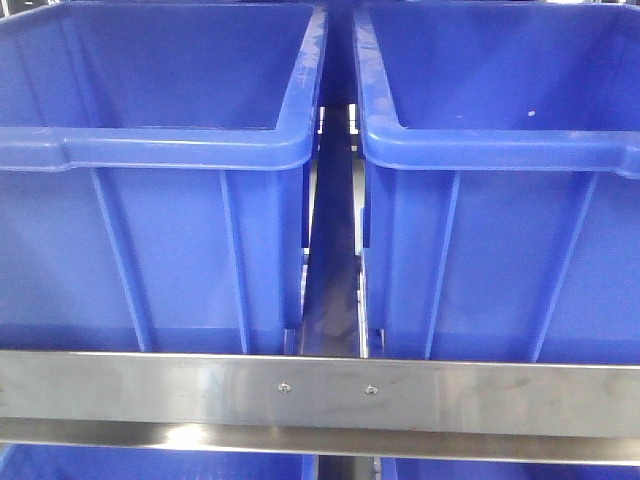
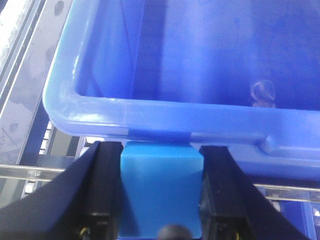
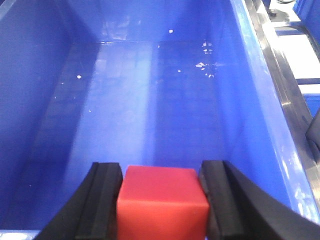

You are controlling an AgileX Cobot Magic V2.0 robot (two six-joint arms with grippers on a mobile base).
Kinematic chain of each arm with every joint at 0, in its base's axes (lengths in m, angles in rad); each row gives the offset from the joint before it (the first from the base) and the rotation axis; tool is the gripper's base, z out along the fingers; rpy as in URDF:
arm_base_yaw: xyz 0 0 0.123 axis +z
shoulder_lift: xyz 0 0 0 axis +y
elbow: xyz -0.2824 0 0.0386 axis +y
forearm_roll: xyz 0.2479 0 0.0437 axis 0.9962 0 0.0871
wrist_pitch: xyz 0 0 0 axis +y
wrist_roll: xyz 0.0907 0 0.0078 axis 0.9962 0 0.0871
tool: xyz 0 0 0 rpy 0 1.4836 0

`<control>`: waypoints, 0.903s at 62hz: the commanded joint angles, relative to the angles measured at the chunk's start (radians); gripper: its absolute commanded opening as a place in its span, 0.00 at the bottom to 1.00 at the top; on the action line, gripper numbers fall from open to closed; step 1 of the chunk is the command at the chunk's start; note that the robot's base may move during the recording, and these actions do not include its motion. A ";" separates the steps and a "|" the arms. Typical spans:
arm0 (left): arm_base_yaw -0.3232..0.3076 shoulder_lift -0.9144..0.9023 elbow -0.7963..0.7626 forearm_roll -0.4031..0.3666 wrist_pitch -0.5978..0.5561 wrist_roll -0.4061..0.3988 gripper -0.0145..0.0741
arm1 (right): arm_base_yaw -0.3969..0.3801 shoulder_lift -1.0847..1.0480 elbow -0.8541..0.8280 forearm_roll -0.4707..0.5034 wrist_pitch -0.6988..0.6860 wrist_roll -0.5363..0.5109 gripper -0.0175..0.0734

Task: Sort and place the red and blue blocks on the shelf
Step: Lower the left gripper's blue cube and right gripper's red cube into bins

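Your left hand (image 2: 161,167) clamps light blue block (image 2: 161,200) just outside blue bin rim (image 2: 150,119). Your right hand (image 3: 161,180) clamps red block (image 3: 162,207) above bin floor (image 3: 150,100), walls well apart.

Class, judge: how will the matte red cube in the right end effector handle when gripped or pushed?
Probably stiff: the matte red cube shows straight edges in the right end effector. Flat faces suggest sliding, not rolling. Matte finish likely resists slipping.

A red cube (image 3: 162,202) and a light blue cube (image 2: 161,192) are shown; the bins (image 1: 150,260) are coloured deep blue, the shelf rail (image 1: 150,395) silver.
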 commanded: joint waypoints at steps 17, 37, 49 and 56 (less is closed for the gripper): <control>0.002 0.002 -0.034 0.005 -0.082 -0.005 0.30 | -0.007 0.001 -0.027 -0.011 -0.090 -0.009 0.25; 0.002 0.002 -0.034 0.005 -0.082 -0.005 0.30 | -0.007 0.001 -0.027 -0.011 -0.090 -0.009 0.25; 0.002 0.002 -0.034 -0.001 -0.082 -0.005 0.30 | -0.007 0.001 -0.027 -0.011 -0.093 -0.009 0.25; 0.002 0.002 -0.034 -0.011 -0.112 -0.005 0.30 | -0.007 0.001 -0.027 -0.011 -0.101 -0.009 0.25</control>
